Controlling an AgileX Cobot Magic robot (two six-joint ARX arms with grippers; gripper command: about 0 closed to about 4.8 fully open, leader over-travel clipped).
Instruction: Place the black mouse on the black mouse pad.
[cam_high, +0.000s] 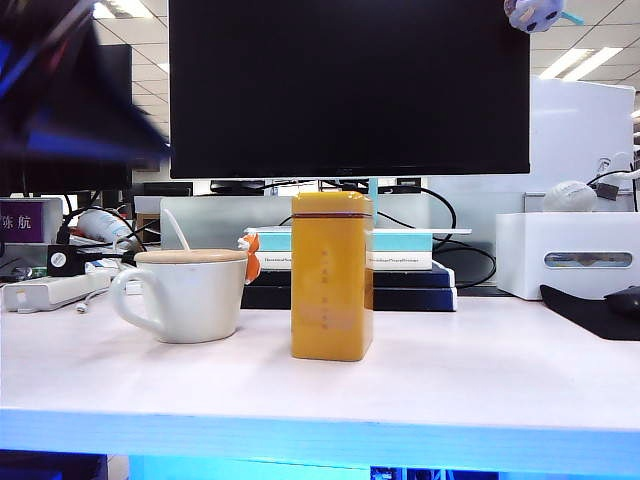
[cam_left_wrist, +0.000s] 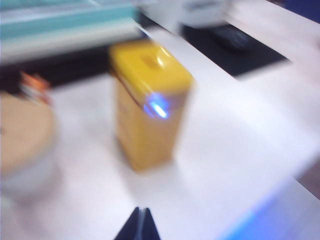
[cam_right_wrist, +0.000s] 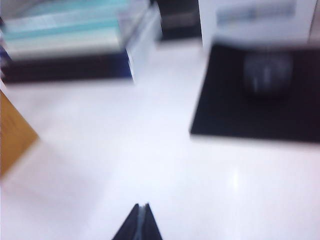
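The black mouse (cam_right_wrist: 267, 73) sits on the black mouse pad (cam_right_wrist: 235, 117), toward the pad's far side — close to a white box (cam_right_wrist: 255, 20) behind it. In the exterior view both lie at the table's right edge, mouse (cam_high: 626, 300) on pad (cam_high: 590, 315), only partly in frame.

The right gripper (cam_right_wrist: 140, 222) hangs above bare white table (cam_right_wrist: 150, 165), its fingers pressed together and holding nothing, well apart from the pad. The left gripper (cam_left_wrist: 140, 225) is likewise closed and empty, above the table near a yellow tin (cam_left_wrist: 150, 100). That tin (cam_high: 331, 276) stands upright at mid-table beside a white mug (cam_high: 185, 295) — stacked books (cam_high: 350, 270) and a dark monitor (cam_high: 348, 88) are behind. Both wrist views are blurred.
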